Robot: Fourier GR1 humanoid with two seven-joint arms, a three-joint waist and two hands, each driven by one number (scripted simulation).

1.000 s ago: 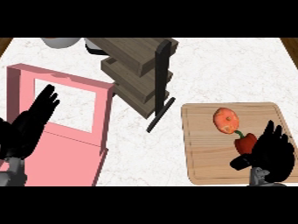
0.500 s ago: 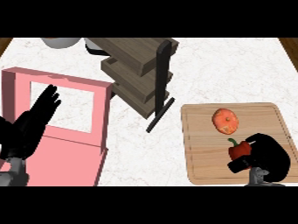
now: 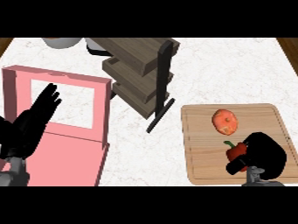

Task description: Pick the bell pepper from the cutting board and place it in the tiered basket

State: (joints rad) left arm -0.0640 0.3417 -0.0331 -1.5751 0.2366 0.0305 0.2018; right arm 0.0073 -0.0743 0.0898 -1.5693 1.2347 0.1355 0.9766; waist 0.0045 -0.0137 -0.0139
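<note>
Grasp step: right robot hand (image 3: 262, 153) curled round the pepper (image 3: 236, 151) on the board (image 3: 202, 166); next, lift toward the basket (image 3: 138, 74), up-left of it.

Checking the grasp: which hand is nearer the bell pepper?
Right. The right hand curls around the bell pepper on the cutting board; the left hand rests open, far across, over the pink box.
</note>
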